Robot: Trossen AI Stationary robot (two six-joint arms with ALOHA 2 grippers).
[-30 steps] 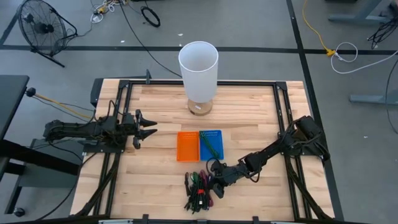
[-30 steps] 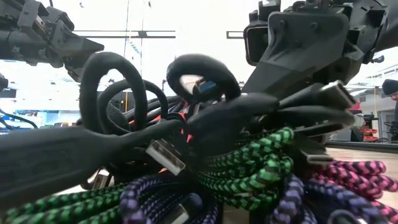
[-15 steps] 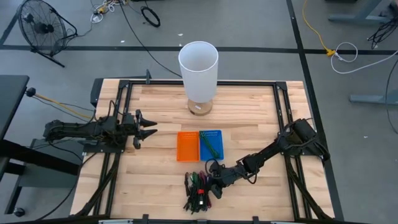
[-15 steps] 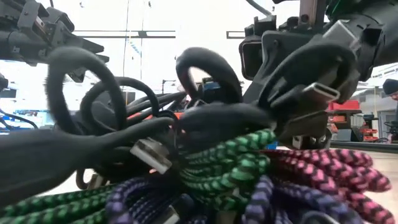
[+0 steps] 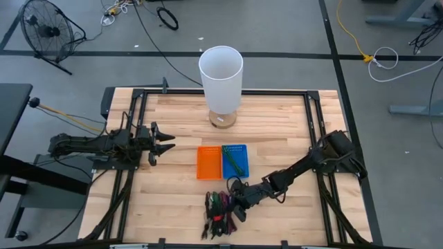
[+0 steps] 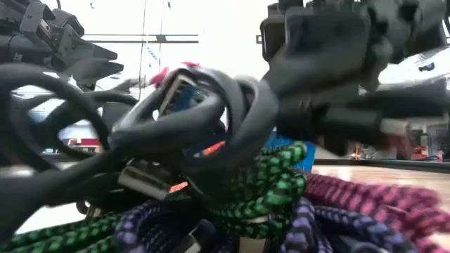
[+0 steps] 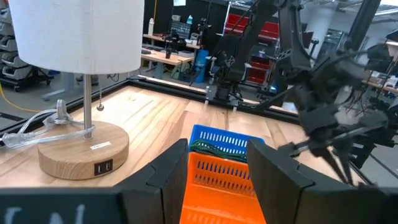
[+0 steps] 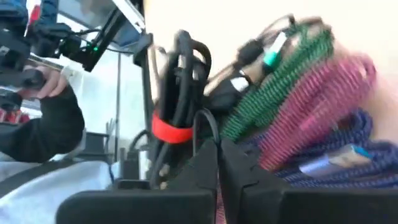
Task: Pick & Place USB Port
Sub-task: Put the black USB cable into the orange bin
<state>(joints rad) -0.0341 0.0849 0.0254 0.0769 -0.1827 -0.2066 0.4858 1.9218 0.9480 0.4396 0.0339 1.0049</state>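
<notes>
Several USB cables lie bundled in a heap (image 5: 220,211) near the front edge of the pale wooden table (image 5: 180,124), just in front of the two small plastic baskets. The heap mixes smooth black rubber cables with braided ones in green, purple and pink; in the low view the black cables (image 6: 190,119) loop over the green braid (image 6: 271,179), with purple braid (image 6: 162,225) underneath and pink braid (image 6: 373,204) beside it, and silver metal plug ends show among them. In the right wrist view one black coil is bound with a red band (image 8: 171,132), and a flat silver-blue plug (image 8: 323,163) rests on the purple braid. The right gripper (image 5: 237,205) reaches low across the table into the side of the heap, its dark fingers (image 8: 214,163) pressed together with a thin black cable loop running down between their tips; whether that loop is truly pinched is hard to tell. The left gripper (image 5: 165,144) hovers over the table's left side, well apart from the heap, its fingers partly open and holding nothing. An orange basket (image 5: 208,162) and a blue basket (image 5: 234,159) stand touching side by side mid-table, the blue one holding a green braided cable (image 5: 232,160). Behind them stands a white-shaded lamp on a round wooden base (image 5: 221,119).
</notes>
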